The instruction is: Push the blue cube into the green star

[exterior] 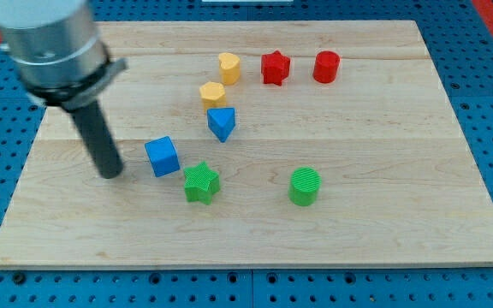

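The blue cube (pixel 162 156) lies on the wooden board, left of centre. The green star (pixel 201 182) lies just below and to the right of it, with a small gap between them. My tip (pixel 111 173) rests on the board to the left of the blue cube, a short gap away, not touching it. The rod rises from there up to the arm's grey body at the view's top left.
A blue triangular block (pixel 222 123) lies above and right of the cube. Two yellow blocks (pixel 213 92) (pixel 228 67), a red star (pixel 275 67) and a red cylinder (pixel 326 66) lie near the top. A green cylinder (pixel 305 186) lies right of the star. The board (pixel 383 248) sits on a blue pegboard.
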